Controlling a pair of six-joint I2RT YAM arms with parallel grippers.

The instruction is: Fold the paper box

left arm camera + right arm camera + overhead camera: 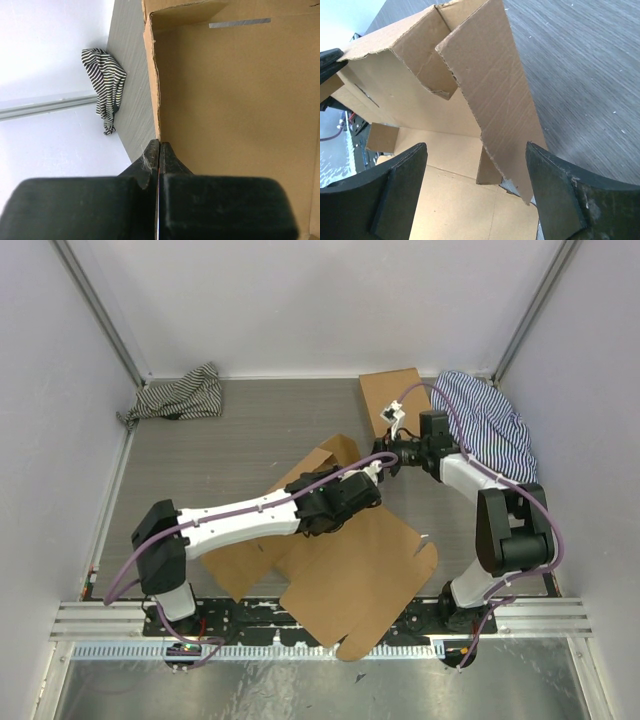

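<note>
While the paper box (350, 580), a large plain brown die-cut cardboard sheet, lies half-raised on the grey worktop (250, 430) just ahead of the arm bases, it looks light, stiff across its panels and likely to bend only at the creases. The left fingers (170, 162) are pinched together on a raised wall's thin edge, which could crumple or slip. A hold nearer a crease seems safer. The right fingers (405, 185) stand wide apart astride an upright flap. Beyond sit a smaller brown cardboard box (392, 398) and a black-and-white striped cloth (180, 395).
</note>
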